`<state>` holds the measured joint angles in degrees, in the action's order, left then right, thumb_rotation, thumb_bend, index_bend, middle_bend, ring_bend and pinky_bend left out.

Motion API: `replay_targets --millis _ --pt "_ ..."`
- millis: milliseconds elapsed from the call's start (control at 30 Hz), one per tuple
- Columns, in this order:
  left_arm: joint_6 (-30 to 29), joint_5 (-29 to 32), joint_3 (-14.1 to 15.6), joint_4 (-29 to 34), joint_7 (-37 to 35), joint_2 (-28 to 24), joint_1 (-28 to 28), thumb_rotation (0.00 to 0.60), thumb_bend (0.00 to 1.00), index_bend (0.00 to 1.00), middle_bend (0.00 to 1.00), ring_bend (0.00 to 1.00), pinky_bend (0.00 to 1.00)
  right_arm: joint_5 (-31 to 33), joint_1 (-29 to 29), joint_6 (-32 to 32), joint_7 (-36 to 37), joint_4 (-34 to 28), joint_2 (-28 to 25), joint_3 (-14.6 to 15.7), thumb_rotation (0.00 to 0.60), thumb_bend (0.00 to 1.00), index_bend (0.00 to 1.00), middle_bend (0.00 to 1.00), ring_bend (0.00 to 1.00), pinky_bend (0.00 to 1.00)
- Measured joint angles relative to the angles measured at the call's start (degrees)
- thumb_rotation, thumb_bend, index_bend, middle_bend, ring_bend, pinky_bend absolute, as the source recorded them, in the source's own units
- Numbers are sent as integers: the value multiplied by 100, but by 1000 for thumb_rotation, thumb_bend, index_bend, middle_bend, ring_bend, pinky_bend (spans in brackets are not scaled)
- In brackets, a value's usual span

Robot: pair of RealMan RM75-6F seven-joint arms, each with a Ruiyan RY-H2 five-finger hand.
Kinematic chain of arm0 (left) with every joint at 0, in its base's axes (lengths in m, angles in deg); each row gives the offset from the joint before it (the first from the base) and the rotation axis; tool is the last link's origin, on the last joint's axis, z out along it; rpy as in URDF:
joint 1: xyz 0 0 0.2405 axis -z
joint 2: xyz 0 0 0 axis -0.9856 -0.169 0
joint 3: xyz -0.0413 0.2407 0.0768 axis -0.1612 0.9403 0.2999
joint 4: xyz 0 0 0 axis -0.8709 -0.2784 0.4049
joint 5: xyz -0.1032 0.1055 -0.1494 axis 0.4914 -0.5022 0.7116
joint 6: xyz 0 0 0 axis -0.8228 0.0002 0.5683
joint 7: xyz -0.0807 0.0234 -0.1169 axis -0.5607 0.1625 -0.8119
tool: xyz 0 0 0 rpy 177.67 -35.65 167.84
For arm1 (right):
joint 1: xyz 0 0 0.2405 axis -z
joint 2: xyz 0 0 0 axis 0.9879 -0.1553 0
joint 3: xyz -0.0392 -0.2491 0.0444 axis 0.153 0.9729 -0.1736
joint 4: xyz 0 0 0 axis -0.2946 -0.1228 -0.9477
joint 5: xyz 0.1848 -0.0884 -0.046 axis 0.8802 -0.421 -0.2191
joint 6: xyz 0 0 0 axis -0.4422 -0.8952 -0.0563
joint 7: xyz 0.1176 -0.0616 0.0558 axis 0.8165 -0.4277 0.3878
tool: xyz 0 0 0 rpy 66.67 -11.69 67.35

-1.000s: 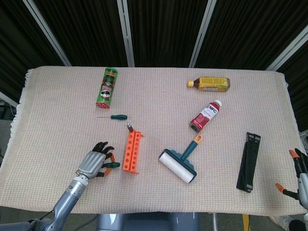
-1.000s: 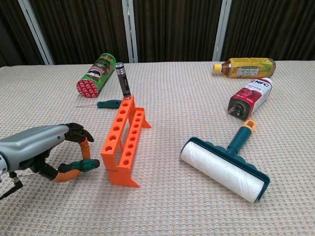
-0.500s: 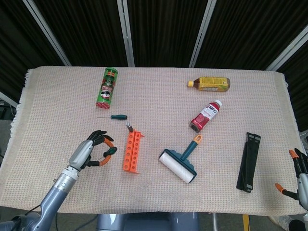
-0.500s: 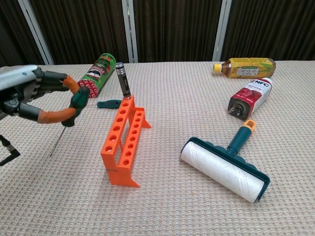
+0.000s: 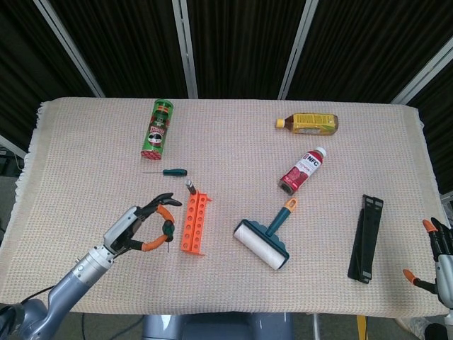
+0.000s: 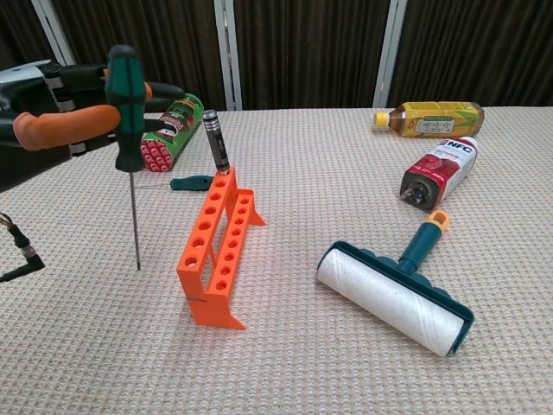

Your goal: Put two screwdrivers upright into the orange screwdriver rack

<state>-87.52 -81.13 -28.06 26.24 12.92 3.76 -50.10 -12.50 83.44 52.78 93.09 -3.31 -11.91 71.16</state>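
My left hand (image 6: 60,121) pinches a green-handled screwdriver (image 6: 128,130) upright, tip down, near the table's front-left edge, just left of the orange rack (image 6: 220,246). If I miss a hole, the shaft could tip the rack. My right hand (image 5: 440,256) waits at the front-right corner; it holds nothing. A dark marker stands in the rack's far end. Two screwdrivers: mine, a small green one (image 6: 192,182) lying behind.

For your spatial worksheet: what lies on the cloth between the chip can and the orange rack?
In the head view, a small green screwdriver lies flat between the chip can and the orange rack.
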Motion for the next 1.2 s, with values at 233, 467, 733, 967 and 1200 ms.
replay_targets --millis 233,467,733,967,1200 --pt "-196 -174 34 -301 -477 214 326 600 547 627 177 0 0 45 28 17 -4 -13 -23 -9 600 0 0 0 0 0" --pt "-333 34 -90 -501 -68 376 390 600 547 626 176 0 0 67 27 -13 35 8 -16 -15 600 0 0 0 0 0" --pt "-329 366 -163 -769 155 515 474 600 546 626 176 0 0 69 0 -50 67 43 11 -27 600 0 0 0 0 0" --pt "-181 515 -151 -902 114 701 613 600 547 626 176 0 0 77 -2 -48 64 48 12 -35 600 0 0 0 0 0" --pt "-140 518 -97 -933 57 794 713 600 547 625 176 0 0 98 12 -52 67 48 5 -34 600 0 0 0 0 0"
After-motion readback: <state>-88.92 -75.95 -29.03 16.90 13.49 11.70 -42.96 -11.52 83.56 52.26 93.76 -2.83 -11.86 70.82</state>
